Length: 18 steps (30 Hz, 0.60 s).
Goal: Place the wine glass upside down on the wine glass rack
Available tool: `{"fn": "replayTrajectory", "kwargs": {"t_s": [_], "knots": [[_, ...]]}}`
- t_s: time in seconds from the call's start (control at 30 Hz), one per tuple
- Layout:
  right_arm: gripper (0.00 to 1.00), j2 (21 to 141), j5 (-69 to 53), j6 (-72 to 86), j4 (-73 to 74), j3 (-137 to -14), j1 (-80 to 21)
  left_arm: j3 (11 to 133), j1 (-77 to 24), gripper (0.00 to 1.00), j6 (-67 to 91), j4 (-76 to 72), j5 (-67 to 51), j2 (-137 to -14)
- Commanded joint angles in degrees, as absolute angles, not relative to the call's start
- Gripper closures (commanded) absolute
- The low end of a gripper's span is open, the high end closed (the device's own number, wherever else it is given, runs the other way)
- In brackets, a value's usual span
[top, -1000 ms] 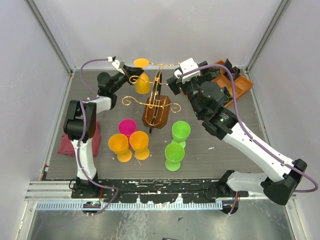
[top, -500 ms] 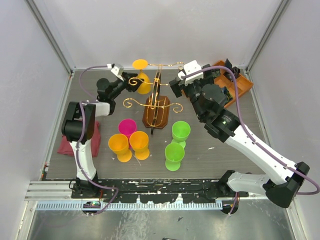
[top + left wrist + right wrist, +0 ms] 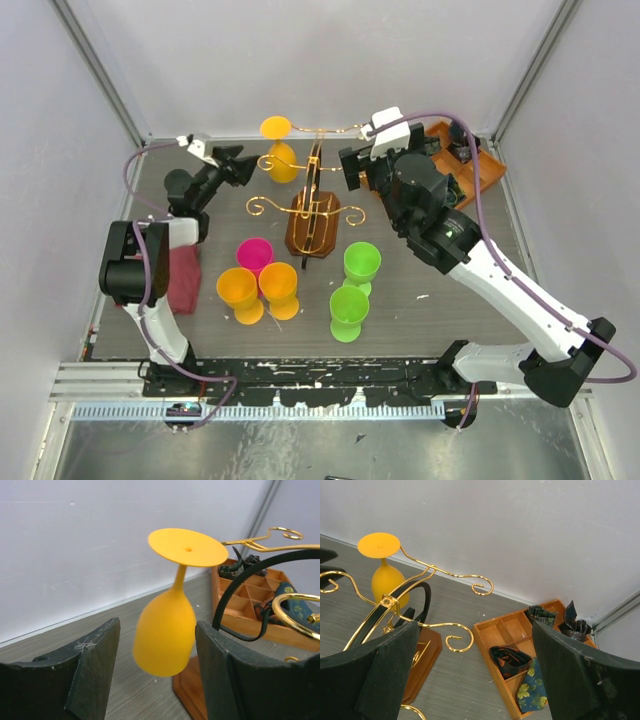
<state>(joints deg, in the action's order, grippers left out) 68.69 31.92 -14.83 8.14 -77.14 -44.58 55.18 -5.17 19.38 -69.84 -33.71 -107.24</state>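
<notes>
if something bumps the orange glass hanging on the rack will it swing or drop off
Likely swings: the orange glass hangs upside down by its foot from a thin wire arm, bowl free. It looks like light, opaque plastic, so a small nudge should move it. Whether it would slip off, I cannot tell.

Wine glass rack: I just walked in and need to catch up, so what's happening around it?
An orange wine glass hangs upside down, foot up, on a gold wire arm of the wine glass rack. The left gripper is open just beside its bowl, not touching it. The right gripper is open and empty on the other side of the rack. Nearer the arm bases stand five more glasses.
</notes>
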Motion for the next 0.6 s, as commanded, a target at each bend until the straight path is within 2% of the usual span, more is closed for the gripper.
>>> {"fn": "replayTrajectory", "kwargs": {"t_s": [0.0,0.17,0.3,0.47,0.57], "knots": [[0.00,69.0,36.5,-7.7,13.1,-81.3,-45.0,51.4,-2.6,0.32,20.6,-73.7,-30.9,-102.6],[0.00,67.8,40.1,0.3,19.7,-81.2,-44.8,49.1,-1.2,0.32,20.5,-68.4,-26.5,-97.8],[0.00,66.7,39.3,9.5,26.7,-78.8,-42.9,50.1,-1.0,0.28,21.8,-61.8,-19.4,-94.6],[0.00,62.7,30.0,23.8,30.6,-70.1,-35.3,58.2,-1.0,0.23,20.2,-39.1,-13.9,-89.8],[0.02,61.5,28.1,26.6,34.3,-67.8,-34.8,62.9,-1.0,0.21,19.1,-30.3,-14.1,-87.9]]}}
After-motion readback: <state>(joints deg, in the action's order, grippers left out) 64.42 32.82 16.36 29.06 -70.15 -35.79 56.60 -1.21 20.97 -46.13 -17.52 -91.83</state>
